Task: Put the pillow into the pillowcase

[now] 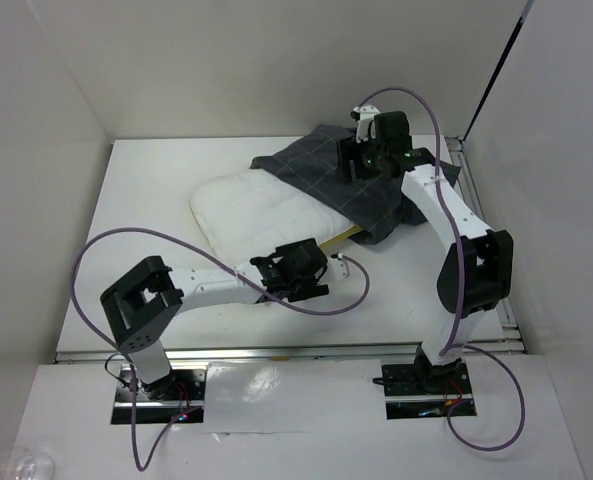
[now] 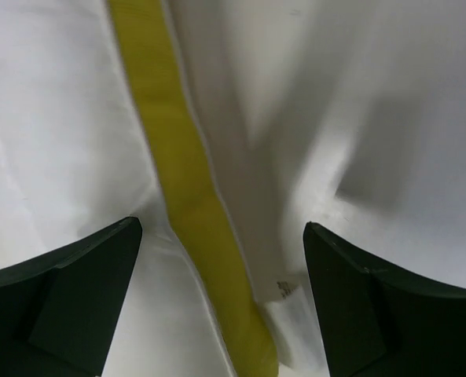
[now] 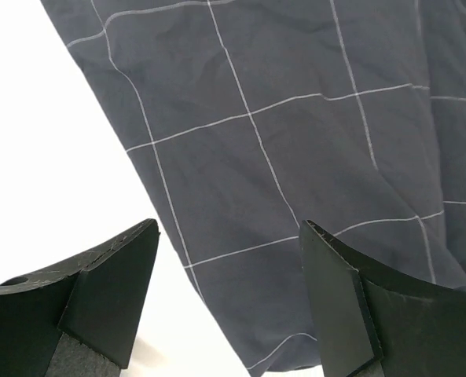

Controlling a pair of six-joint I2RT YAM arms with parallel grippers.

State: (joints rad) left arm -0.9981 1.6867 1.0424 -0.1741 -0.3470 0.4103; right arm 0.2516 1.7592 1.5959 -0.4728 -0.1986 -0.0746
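The white pillow (image 1: 261, 208) lies in the middle of the table, its far right end under the dark grey checked pillowcase (image 1: 356, 190). My left gripper (image 1: 298, 272) is open at the pillow's near edge. In the left wrist view its jaws stand wide either side of the pillow's yellow band (image 2: 187, 181) and a small white tag (image 2: 289, 292). My right gripper (image 1: 361, 160) is open above the far part of the pillowcase. In the right wrist view the checked fabric (image 3: 295, 141) fills the right and upper part of the frame and its edge runs between the jaws.
White walls enclose the table (image 1: 146, 200) at the back and on both sides. A purple cable (image 1: 96, 255) loops from the left arm over the near left of the table. A metal rail (image 1: 276, 352) runs along the near edge.
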